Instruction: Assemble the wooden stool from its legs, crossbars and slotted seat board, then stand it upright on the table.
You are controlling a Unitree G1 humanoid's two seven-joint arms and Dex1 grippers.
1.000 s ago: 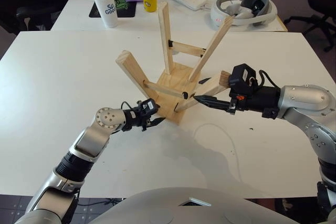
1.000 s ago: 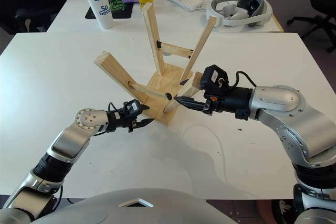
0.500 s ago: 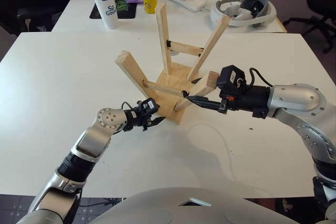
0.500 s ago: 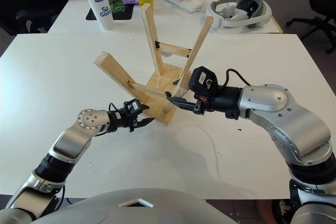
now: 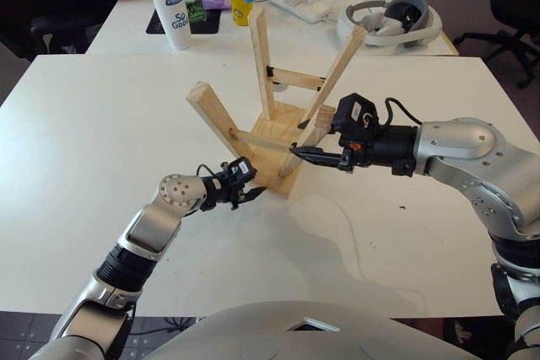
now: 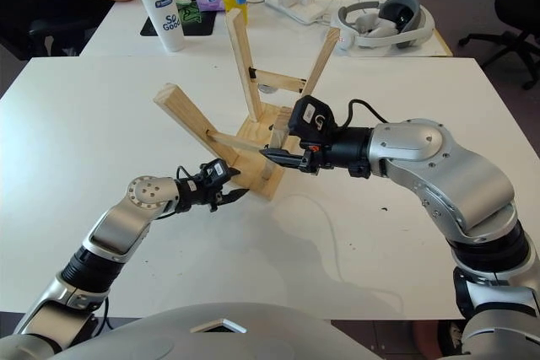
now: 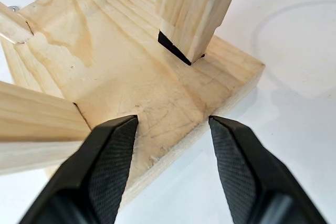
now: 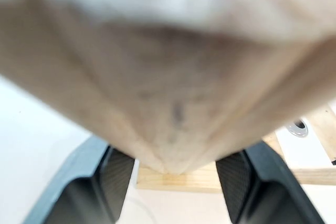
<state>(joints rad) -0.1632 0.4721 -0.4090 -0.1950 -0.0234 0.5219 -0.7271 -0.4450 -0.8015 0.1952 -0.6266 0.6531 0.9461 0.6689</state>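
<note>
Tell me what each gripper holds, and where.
One stool leg is gripped. Left gripper: jaws open at the seat board corner. Right gripper: jaws closed on a stool leg.

A white table [image 5: 101, 124] bears the upturned stool [image 5: 264, 61], resting on its seat board [image 7: 131, 77].

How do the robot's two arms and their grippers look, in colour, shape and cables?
The left arm and right arm have rounded silver shells and black joint sections. The left gripper and right gripper are black, each with two tapered fingers with finely textured pads. Thin black cables loop at both wrists.
</note>
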